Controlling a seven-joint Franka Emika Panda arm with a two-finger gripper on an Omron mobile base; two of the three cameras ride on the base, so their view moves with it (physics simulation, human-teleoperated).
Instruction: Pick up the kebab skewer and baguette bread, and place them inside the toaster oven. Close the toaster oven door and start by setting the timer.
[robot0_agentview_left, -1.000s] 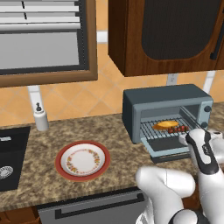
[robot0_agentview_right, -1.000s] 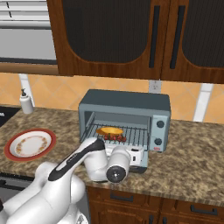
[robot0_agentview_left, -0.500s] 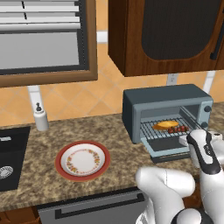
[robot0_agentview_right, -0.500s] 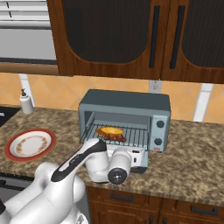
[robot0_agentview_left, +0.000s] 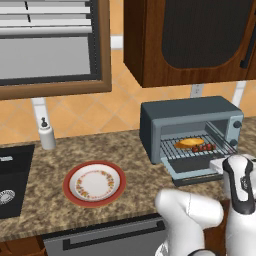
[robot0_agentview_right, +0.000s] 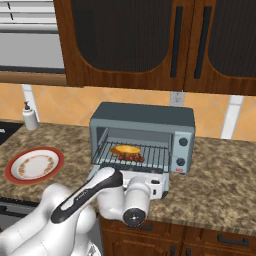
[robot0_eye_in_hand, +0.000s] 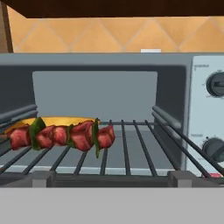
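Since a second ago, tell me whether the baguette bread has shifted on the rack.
No. The baguette bread lies at the same spot on the toaster oven rack, just behind the kebab skewer, as before.

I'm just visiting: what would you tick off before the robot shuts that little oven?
1. Kebab skewer lying on the wire rack inside the toaster oven: ok.
2. Baguette bread on the rack behind the skewer: ok.
3. Toaster oven door shut: not ok, it hangs down open.
4. Food clear of the front edge so the door can swing up: ok, it seems.
5. Gripper free of any item: ok.
6. Timer knobs set: cannot tell.
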